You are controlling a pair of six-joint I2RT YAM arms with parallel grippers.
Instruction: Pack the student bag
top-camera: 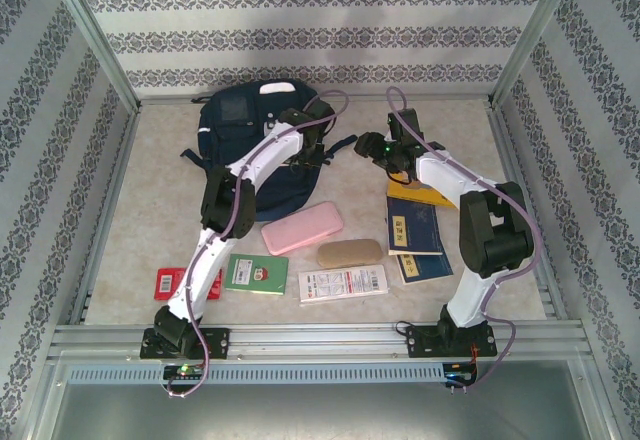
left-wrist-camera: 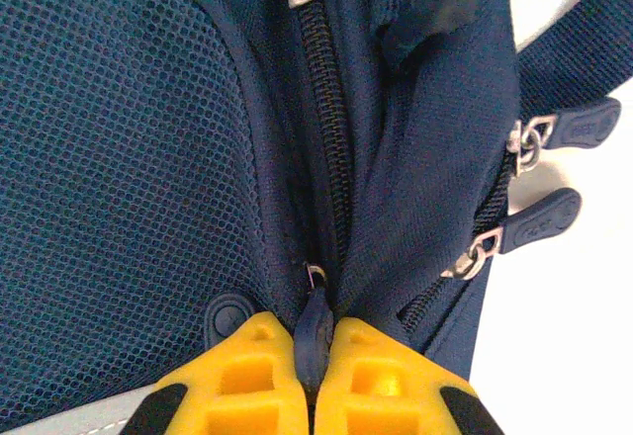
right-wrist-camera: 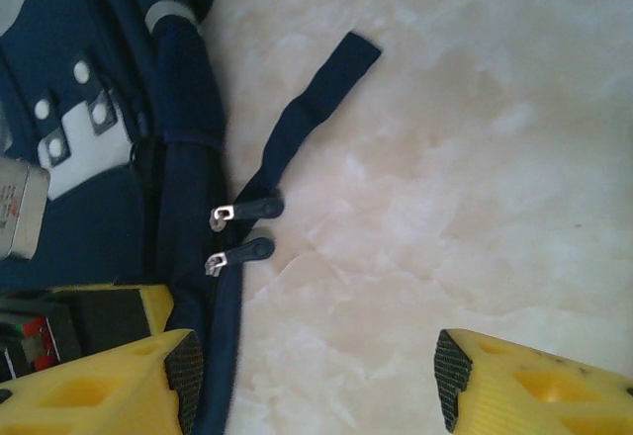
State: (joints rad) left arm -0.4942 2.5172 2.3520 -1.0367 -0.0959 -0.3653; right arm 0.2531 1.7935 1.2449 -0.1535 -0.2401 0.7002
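The student bag (top-camera: 250,125), navy blue with grey-white patches, lies at the back left of the table. My left gripper (top-camera: 306,148) is over the bag's right side. In the left wrist view its yellow fingers (left-wrist-camera: 247,376) are shut on a dark zipper pull (left-wrist-camera: 316,331) at the end of a zip beside a mesh pocket (left-wrist-camera: 129,158). My right gripper (top-camera: 385,150) hovers just right of the bag. It (right-wrist-camera: 318,381) is open over bare table, with its left finger beside the bag's edge (right-wrist-camera: 188,158) and two more zipper pulls (right-wrist-camera: 247,208) ahead of it.
In front of the bag lie a pink case (top-camera: 302,227), a tan case (top-camera: 350,252), a green notebook (top-camera: 256,273), a red packet (top-camera: 167,284) and a white box (top-camera: 342,283). Blue books (top-camera: 418,230) are stacked under the right arm. A bag strap (right-wrist-camera: 316,109) trails over the table.
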